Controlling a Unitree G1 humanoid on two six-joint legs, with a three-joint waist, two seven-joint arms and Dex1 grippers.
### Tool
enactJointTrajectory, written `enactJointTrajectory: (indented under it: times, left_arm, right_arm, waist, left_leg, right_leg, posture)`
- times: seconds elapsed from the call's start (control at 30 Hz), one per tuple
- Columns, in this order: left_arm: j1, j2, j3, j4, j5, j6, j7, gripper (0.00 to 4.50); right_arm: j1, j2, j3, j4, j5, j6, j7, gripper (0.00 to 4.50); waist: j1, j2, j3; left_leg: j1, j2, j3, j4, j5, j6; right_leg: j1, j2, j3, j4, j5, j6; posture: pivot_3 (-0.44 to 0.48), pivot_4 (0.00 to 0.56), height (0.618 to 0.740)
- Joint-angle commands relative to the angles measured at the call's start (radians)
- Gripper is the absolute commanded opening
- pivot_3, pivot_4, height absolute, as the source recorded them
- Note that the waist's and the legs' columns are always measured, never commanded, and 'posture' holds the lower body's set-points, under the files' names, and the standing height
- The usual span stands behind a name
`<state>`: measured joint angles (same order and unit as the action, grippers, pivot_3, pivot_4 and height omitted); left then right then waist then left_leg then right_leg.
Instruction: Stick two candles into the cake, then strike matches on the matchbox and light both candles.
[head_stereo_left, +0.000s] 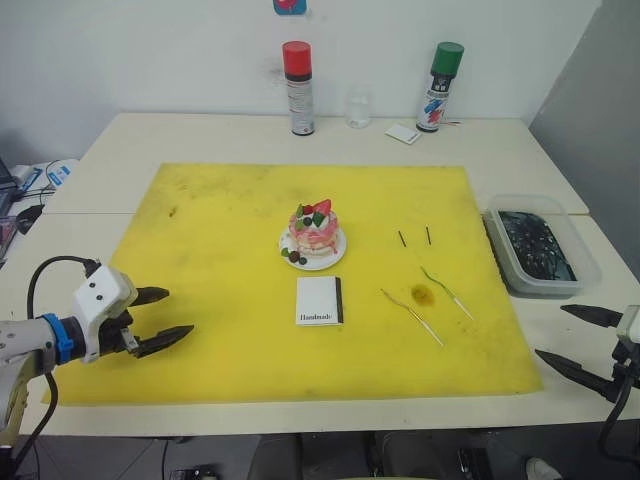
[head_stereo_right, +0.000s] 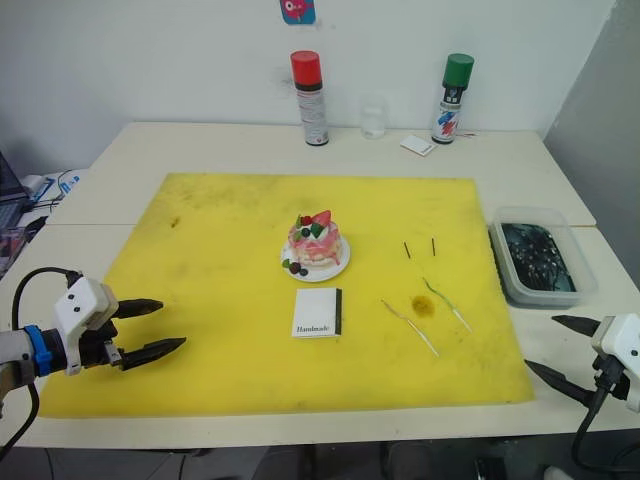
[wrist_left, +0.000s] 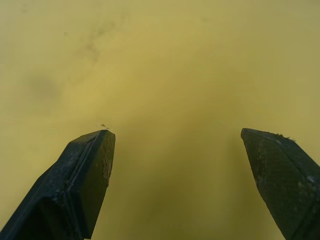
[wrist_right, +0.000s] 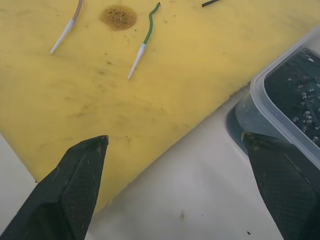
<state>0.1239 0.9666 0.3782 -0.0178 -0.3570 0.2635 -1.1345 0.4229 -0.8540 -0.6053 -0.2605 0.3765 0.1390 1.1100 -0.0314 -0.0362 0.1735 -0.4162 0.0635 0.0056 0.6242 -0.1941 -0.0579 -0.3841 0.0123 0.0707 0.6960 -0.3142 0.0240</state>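
Yellow mat (head_stereo_left: 220, 300) — cake (head_stereo_left: 314, 232), matchbox (head_stereo_left: 320, 300), candles (head_stereo_left: 428, 305) untouched

The white matchbox (head_stereo_left: 320, 300) reads "Handmade" in small dark lettering; nothing else is legible.

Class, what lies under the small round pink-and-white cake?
A small white plate sits under the pink-and-white cake, its rim showing, on the yellow mat. The plate's centre is covered.

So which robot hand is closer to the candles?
The right gripper. It sits open just off the mat's right edge beside the candles. The left gripper is open at the mat's left side.
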Motion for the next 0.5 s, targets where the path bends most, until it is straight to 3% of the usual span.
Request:
enactJointTrajectory:
  times: [0.03,0.3,0.5]
  left_arm:
    - [0.004,0.012,0.022,-0.081,-0.041,0.013,-0.025,4.47]
    - [0.008,0.006,-0.054,-0.351,-0.2,0.153,-0.09,4.47]
    - [-0.071,-0.053,-0.177,-0.508,-0.267,0.12,-0.118,4.47]
  right_arm:
    - [-0.005,-0.001,-0.011,-0.024,0.01,-0.006,-0.008,4.5]
    - [-0.007,0.031,-0.005,-0.147,0.051,0.101,-0.085,4.5]
    - [0.001,0.107,0.063,-0.361,0.077,0.289,-0.265,4.5]
  waist:
    - [0.0,0.0,0.0]
    - [0.0,0.0,0.0]
    - [0.002,0.001,0.0]
  left_leg:
    - [0.0,0.0,0.0,0.0,0.0,0.0]
    - [0.0,0.0,0.0,0.001,0.0,0.0]
    - [0.0,0.0,-0.003,0.001,0.0,0.0]
  right_leg:
    - [0.0,0.0,0.0,0.0,0.0,0.0]
    - [0.001,0.0,0.0,0.0,-0.001,-0.001]
    - [0.001,0.001,0.001,0.001,0.001,0.002]
  posture:
    - [0.0,0.15,0.74]
    - [0.0,0.15,0.74]
    - [0.0,0.15,0.74]
